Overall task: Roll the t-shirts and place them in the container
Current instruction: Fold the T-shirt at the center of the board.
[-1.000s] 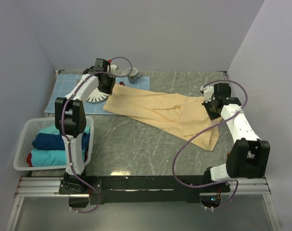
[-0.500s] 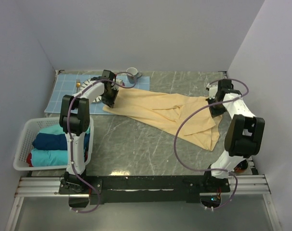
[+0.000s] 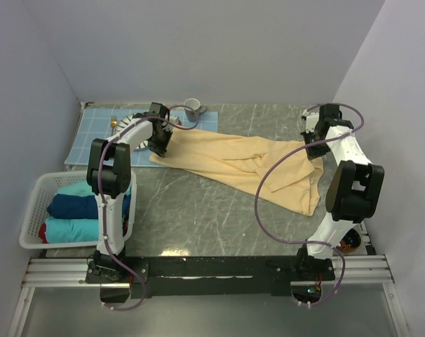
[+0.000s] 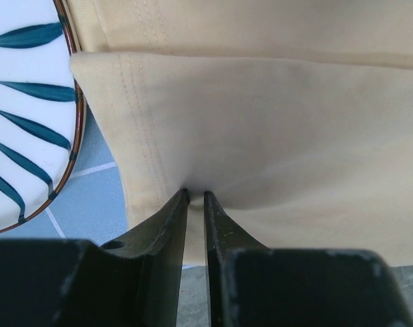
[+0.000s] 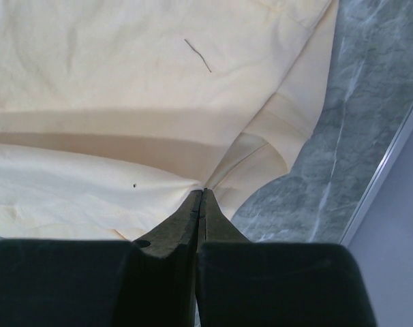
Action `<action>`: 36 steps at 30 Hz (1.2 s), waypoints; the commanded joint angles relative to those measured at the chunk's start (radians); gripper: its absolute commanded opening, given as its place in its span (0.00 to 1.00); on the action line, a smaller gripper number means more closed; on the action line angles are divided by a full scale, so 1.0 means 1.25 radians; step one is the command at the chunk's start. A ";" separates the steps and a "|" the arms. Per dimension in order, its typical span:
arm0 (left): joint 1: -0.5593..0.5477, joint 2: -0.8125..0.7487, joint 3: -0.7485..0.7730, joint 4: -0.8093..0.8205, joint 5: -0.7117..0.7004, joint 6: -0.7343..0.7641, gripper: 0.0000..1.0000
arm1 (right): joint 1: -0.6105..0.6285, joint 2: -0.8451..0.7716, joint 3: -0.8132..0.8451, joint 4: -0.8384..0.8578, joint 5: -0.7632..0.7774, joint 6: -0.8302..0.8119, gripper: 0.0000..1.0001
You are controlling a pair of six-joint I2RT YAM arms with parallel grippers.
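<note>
Across the middle of the grey, marble-veined worktop (image 3: pixel 198 210) lies the pale yellow t-shirt (image 3: pixel 226 158). Its soft matte cloth is spread in a long slanting band from 11 o'clock to 3 o'clock, with shallow creases near its centre.

At the 11 o'clock end the left tool (image 4: pixel 196 197) has its narrow black jaws pinched on a doubled fold just beside the stitched hem, and the cloth puckers into the tips. At the 3 o'clock end the right tool (image 5: pixel 202 193) is clamped on the shirt's thin edge, jaws pressed together, with tension creases fanning out from the grip. A short dark thread (image 5: pixel 197 55) lies on the fabric beyond.

The shirt's left corner overlaps a light blue grid-lined placemat (image 3: pixel 93 133). On it sits a glossy white plate (image 4: pixel 22 102) with blue leaf strokes and a brown rim. A small mug (image 3: pixel 193 107) stands at 12 o'clock. At 8 o'clock a white slotted plastic basket (image 3: pixel 31 214) holds folded teal and navy t-shirts (image 3: pixel 72 207).
</note>
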 commanded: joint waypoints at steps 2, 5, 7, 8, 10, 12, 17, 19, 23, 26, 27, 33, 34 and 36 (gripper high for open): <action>0.007 -0.001 -0.016 0.015 -0.054 0.008 0.21 | -0.007 0.032 0.060 0.000 0.007 0.005 0.00; 0.007 -0.004 -0.015 0.019 -0.065 0.003 0.20 | -0.007 0.048 0.076 -0.004 0.007 0.008 0.00; 0.008 -0.007 -0.006 0.019 -0.066 0.000 0.20 | -0.007 0.056 0.090 -0.008 0.006 0.006 0.00; 0.007 -0.009 0.005 0.020 -0.065 -0.004 0.21 | -0.007 0.060 0.092 -0.009 0.006 0.005 0.00; 0.007 -0.014 0.019 0.020 -0.054 -0.008 0.20 | -0.007 0.066 0.107 -0.019 0.002 -0.001 0.00; 0.007 -0.013 0.045 0.023 -0.049 -0.008 0.20 | -0.007 0.073 0.119 -0.029 0.005 -0.003 0.00; 0.008 0.012 0.099 0.019 -0.053 -0.002 0.20 | -0.007 0.083 0.132 -0.049 -0.004 -0.013 0.00; 0.007 0.012 0.110 0.020 -0.042 0.001 0.21 | -0.007 0.083 0.137 -0.057 -0.008 -0.011 0.00; 0.009 0.023 0.138 0.025 -0.031 0.014 0.30 | -0.007 0.095 0.146 -0.063 -0.016 -0.003 0.00; 0.011 0.034 0.152 0.043 -0.027 0.023 0.33 | -0.007 0.103 0.151 -0.069 -0.024 0.003 0.00; 0.011 0.040 0.159 0.045 -0.028 0.024 0.34 | -0.007 0.103 0.151 -0.070 -0.026 0.004 0.00; 0.011 0.090 0.217 0.053 -0.031 0.025 0.38 | -0.007 0.100 0.143 -0.074 -0.025 0.003 0.00; 0.011 0.105 0.235 0.054 -0.042 0.019 0.38 | -0.007 0.099 0.140 -0.073 -0.026 0.003 0.00; 0.011 0.118 0.255 0.063 -0.063 0.017 0.37 | -0.007 0.095 0.134 -0.074 -0.026 0.005 0.00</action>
